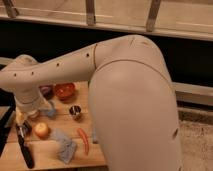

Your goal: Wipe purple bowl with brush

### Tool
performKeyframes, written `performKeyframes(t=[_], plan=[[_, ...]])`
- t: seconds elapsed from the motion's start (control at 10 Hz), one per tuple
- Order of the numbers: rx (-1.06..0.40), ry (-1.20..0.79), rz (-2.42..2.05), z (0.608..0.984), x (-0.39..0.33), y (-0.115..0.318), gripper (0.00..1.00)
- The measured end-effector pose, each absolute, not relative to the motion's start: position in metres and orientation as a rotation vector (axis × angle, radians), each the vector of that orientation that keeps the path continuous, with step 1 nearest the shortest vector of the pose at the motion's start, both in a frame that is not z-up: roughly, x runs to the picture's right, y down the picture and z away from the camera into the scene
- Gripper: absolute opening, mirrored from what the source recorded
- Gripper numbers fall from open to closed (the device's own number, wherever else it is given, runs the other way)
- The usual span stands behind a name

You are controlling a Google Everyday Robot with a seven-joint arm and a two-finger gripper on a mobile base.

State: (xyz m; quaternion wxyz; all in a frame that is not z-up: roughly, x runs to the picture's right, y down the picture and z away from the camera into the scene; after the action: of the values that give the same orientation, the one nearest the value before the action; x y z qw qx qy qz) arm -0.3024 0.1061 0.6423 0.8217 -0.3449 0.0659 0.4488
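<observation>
**Wooden table set out, brush not yet picked up**

Wooden table (47, 162) fills the lower left of the view, with a dark wall and a pale rail behind it. The robot's broad cream arm (125, 90) covers most of the rest.

The purple bowl (46, 90) sits at the far side of the table, half hidden behind the arm's wrist. The orange-red bowl (65, 91) is just beside it on the view's right.

The brush (24, 147) lies flat on the wood, well nearer the camera than the purple bowl and off to its left. Its long axis runs roughly far to near, and the near end slants a little back toward the bowl's side. Which end is the head I cannot tell.

The gripper (29, 111) hangs below the wrist, between the purple bowl and the far end of the brush. Its jaws are released and hold nothing.

So the brush lies on the camera's side of the gripper. To take it, the gripper would likely come down and toward the camera, with its jaws set across the handle.

Further from the purple bowl, toward the camera, are a small metal cup (75, 112), a round yellow-orange fruit (41, 130), a red chilli (83, 141) and a crumpled blue-grey cloth (64, 149). The fruit lies close beside the brush, and the descent could nudge it.
</observation>
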Motion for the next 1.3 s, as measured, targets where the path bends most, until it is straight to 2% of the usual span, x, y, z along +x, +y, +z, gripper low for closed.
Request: performKeyframes(t=[0.5, 1.0, 1.3], plan=[[-0.770, 0.186, 0.931, 0.657, -0.301, 0.108, 0.80], [-0.932, 0.153, 0.944, 0.673, -0.339, 0.174, 0.80], [-0.993, 0.139, 0.944, 0.676, -0.355, 0.188, 0.80]])
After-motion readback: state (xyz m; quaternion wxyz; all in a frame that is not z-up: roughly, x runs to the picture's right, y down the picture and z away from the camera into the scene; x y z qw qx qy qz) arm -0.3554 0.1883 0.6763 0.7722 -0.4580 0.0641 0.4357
